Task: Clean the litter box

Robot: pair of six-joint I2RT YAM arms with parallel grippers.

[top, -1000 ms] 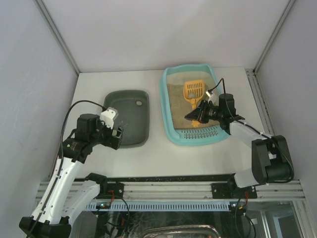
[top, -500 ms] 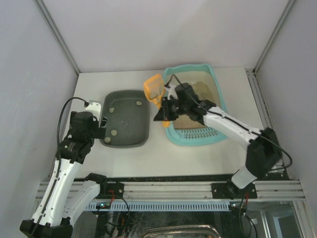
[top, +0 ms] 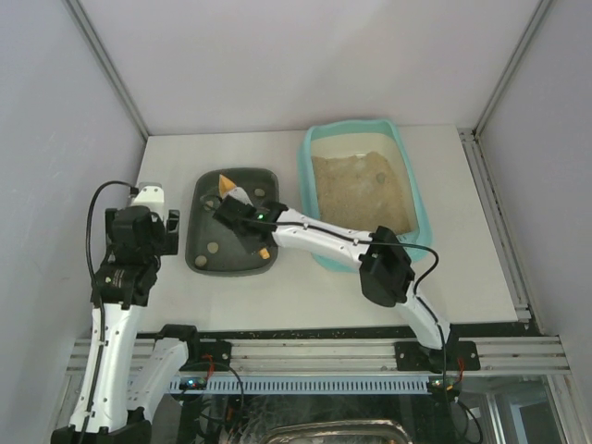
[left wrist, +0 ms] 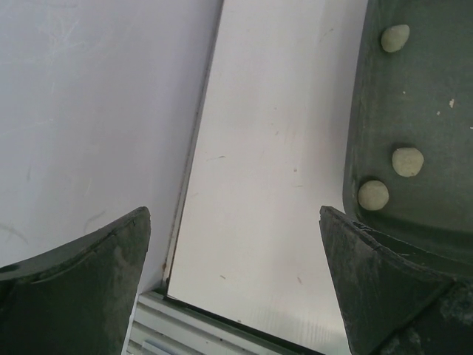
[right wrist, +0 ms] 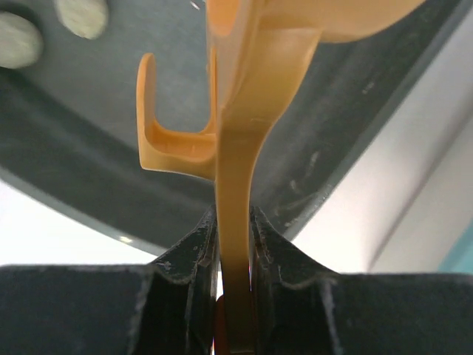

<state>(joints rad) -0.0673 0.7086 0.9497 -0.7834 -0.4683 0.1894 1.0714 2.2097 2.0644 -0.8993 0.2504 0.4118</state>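
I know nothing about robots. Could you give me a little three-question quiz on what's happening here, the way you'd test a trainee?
1. True or false: the right gripper is open and empty.
2. The orange scoop hangs over: A) the litter box, B) the dark tray, C) bare table.
3. How many round clumps does the left wrist view show in the dark tray?

Key: 1. False, it is shut on the orange scoop's handle. 2. B. 3. Three.
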